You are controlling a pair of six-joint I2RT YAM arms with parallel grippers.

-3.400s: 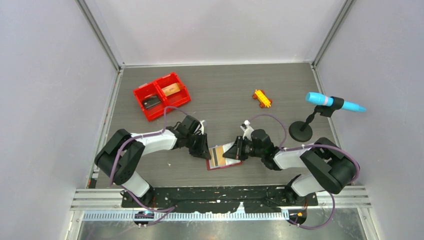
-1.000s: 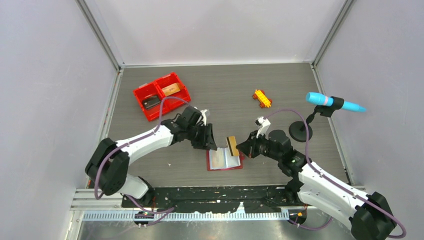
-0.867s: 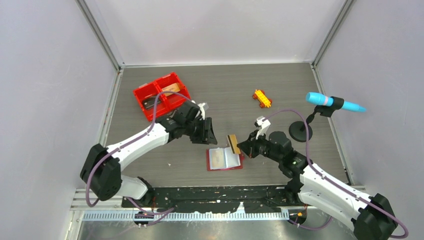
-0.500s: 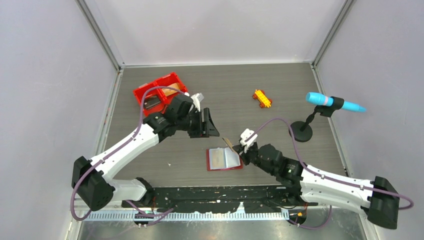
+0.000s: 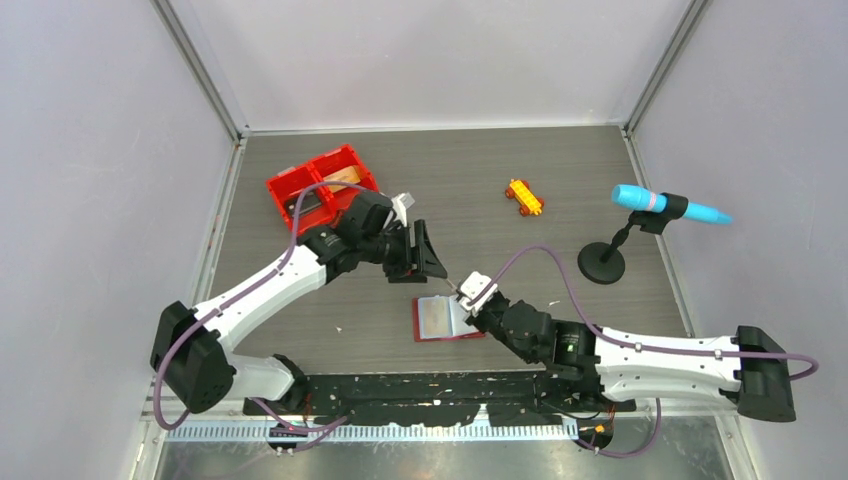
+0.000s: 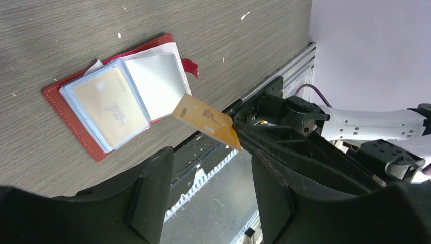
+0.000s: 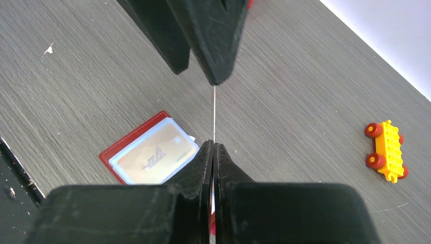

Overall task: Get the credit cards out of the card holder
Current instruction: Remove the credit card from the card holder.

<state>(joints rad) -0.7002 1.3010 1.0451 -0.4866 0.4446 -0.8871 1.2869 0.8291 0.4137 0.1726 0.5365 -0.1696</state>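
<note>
We see the right claw point(image 6: 235, 133) pinching an orange card point(image 6: 206, 121) above the open card holder point(image 6: 109, 109); the left claw point(image 6: 208, 203) spread just beside it.

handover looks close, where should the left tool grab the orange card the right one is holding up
Grip the free end of the orange card sticking out past the right tool, one finger on each flat face. It is held above the open card holder, clear of the table. The left tool is open and would close in from the far side, above the holder.
</note>
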